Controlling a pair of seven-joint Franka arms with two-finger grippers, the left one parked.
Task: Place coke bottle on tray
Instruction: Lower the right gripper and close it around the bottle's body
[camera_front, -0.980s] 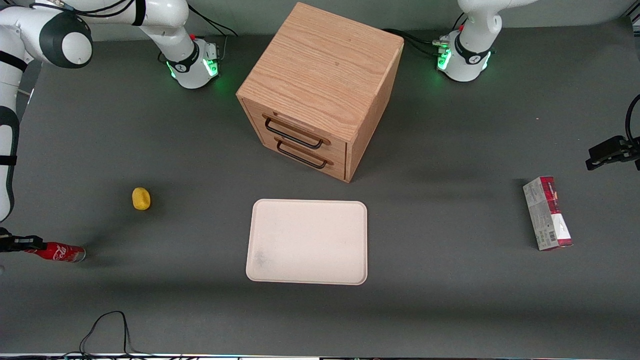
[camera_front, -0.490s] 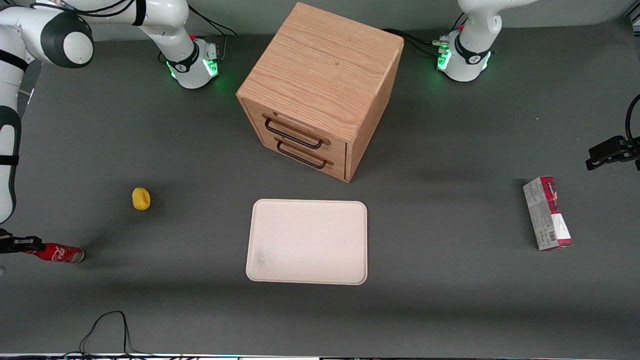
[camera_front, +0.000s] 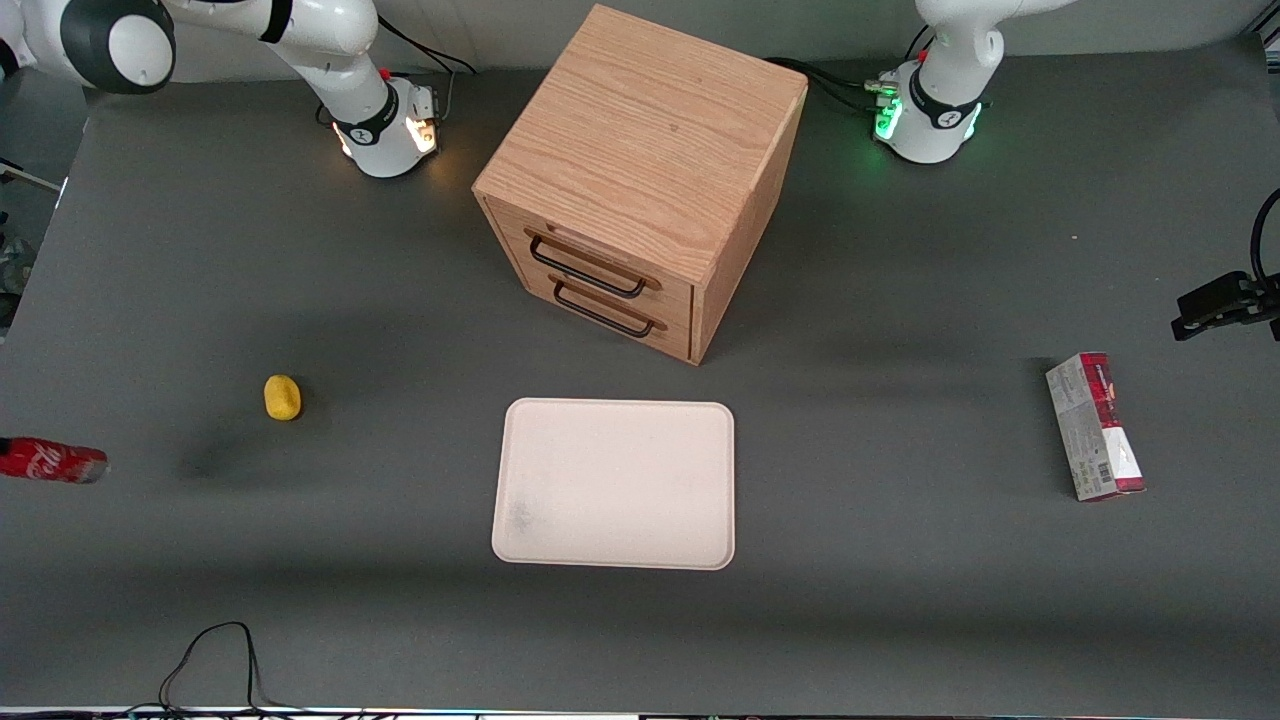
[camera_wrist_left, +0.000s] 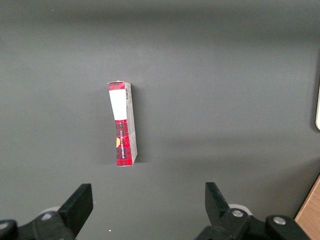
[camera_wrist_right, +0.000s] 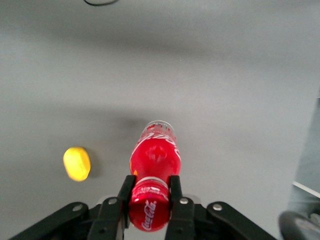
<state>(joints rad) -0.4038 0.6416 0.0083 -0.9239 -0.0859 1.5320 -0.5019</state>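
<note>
Gripper (camera_wrist_right: 150, 202) squeezes coke bottle (camera_wrist_right: 153, 172) tight, lifted off table. Carry slow, level, to tray (camera_front: 615, 485); lower gently near middle.

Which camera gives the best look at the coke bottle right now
The right wrist view: the coke bottle shows at its lower centre, clamped between the fingers of the gripper, lifted above the table. The front view catches only part of it at the frame edge. The left wrist view doesn't show it.
</note>
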